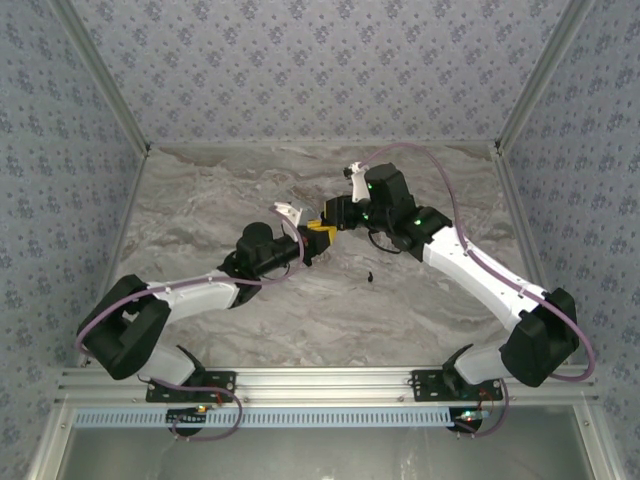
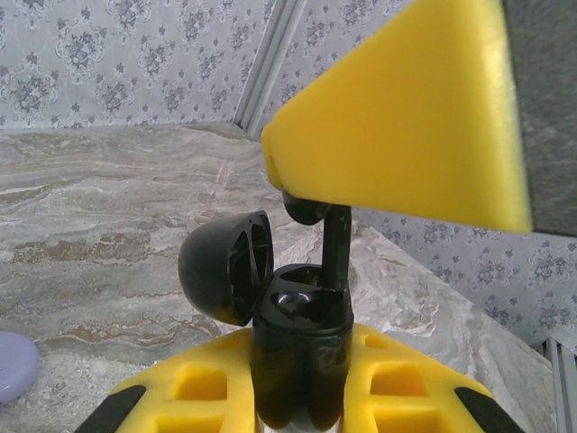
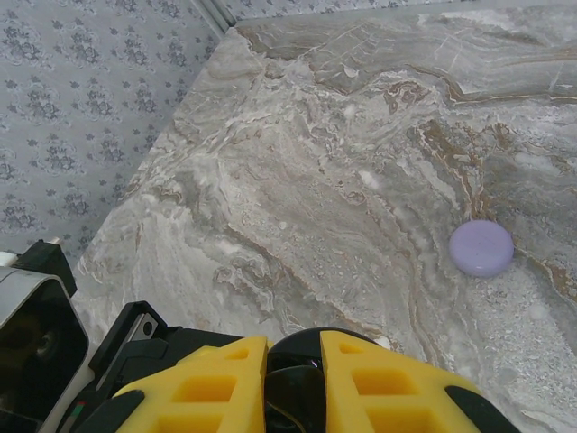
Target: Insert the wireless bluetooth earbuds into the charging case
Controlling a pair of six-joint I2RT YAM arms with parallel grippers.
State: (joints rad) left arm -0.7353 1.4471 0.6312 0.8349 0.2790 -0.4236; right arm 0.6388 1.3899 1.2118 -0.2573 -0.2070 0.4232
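Black earbud [image 2: 335, 239] standing with its stem in the open charging case [image 2: 302, 329], where the two arms meet.

The left gripper [image 2: 302, 392] is clamped on the body of the black case, whose lid [image 2: 225, 266] hangs open to the left in the left wrist view. The right gripper [image 3: 293, 374] is part open around the earbud's head from above (one yellow finger [image 2: 406, 108] covers most of that head). The stem is upright, with its lower end inside the case mouth. On the marble table [image 3: 315, 162] lie a lilac puck [image 3: 481, 248] and, in the top view, a small black piece [image 1: 370, 275] near the grippers.
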